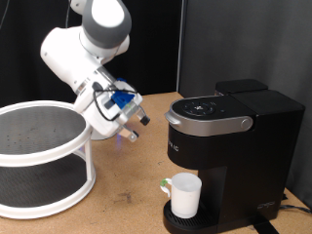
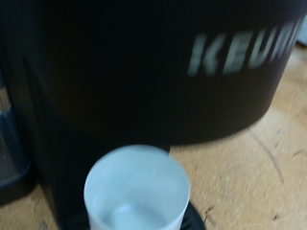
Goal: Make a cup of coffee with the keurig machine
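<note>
The black keurig machine [image 1: 226,146] stands on the wooden table at the exterior view's right, its lid with the silver-grey band [image 1: 208,121] down. The white cup [image 1: 185,194] stands upright on the round drip tray [image 1: 193,220] under the brew head. My gripper [image 1: 137,125] hangs in the air to the exterior view's left of the machine's top, apart from it, with nothing seen between its fingers. In the wrist view the machine's front with its logo [image 2: 240,50] fills the frame and the empty cup [image 2: 135,190] shows below it; the fingers do not show there.
A white two-tier round rack [image 1: 39,156] stands at the exterior view's left. The arm's white base [image 1: 83,58] rises behind it. Bare wooden table [image 1: 127,185] lies between rack and machine. A black curtain hangs behind.
</note>
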`<action>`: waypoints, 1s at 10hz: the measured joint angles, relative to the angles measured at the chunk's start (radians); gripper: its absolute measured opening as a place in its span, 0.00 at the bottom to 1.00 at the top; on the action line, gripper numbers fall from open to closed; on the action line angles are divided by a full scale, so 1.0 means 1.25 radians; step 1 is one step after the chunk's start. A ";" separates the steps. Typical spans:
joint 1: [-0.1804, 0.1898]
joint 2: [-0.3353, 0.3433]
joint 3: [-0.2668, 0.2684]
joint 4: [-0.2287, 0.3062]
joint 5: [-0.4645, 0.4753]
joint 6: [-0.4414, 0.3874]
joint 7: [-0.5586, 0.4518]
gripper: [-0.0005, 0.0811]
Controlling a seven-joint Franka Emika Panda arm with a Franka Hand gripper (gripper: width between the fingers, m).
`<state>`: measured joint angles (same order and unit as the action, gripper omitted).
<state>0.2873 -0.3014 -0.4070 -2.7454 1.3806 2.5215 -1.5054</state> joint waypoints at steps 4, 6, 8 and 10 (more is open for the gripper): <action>-0.018 -0.116 -0.001 0.008 -0.059 -0.036 0.090 0.99; -0.036 -0.170 0.001 0.015 -0.124 -0.065 0.162 0.99; -0.057 -0.220 0.007 0.025 -0.202 -0.092 0.254 0.99; -0.069 -0.240 0.012 0.022 -0.226 -0.105 0.289 0.99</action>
<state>0.2007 -0.6020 -0.3926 -2.7175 1.0977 2.3899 -1.1447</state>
